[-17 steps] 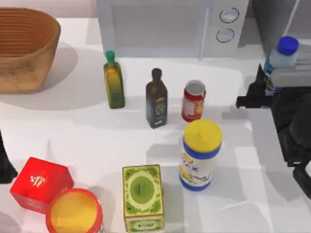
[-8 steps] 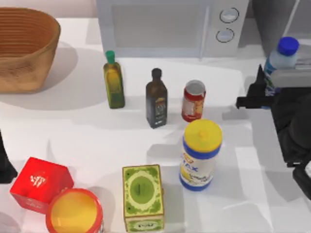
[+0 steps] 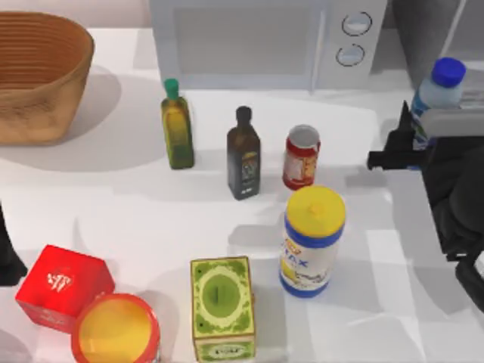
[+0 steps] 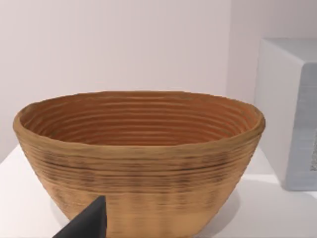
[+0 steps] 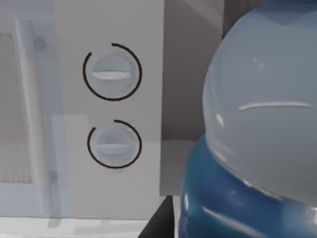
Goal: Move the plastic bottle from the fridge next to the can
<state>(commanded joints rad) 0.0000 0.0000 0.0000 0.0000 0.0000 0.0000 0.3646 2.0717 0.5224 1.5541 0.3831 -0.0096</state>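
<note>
Table's right: right claw seemingly around plastic bottle

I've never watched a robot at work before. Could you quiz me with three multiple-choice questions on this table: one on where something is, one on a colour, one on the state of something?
1. Where does the can stand?
A. Inside the basket
B. Just right of the dark bottle
C. On top of the microwave

2. What colour is the plastic bottle's cap?
A. Blue
B. Green
C. Yellow

3. How does the plastic bottle stand with the right gripper?
A. Lying flat on the table, far from it
B. Upright at the table's right edge, the gripper right against it
C. Already set beside the can

Answers: 1 B, the top view shows the can beside the dark bottle. 2 A, its screw cap is blue in the top view. 3 B, the right wrist view shows the bottle very close, and it is upright in the top view.
</note>
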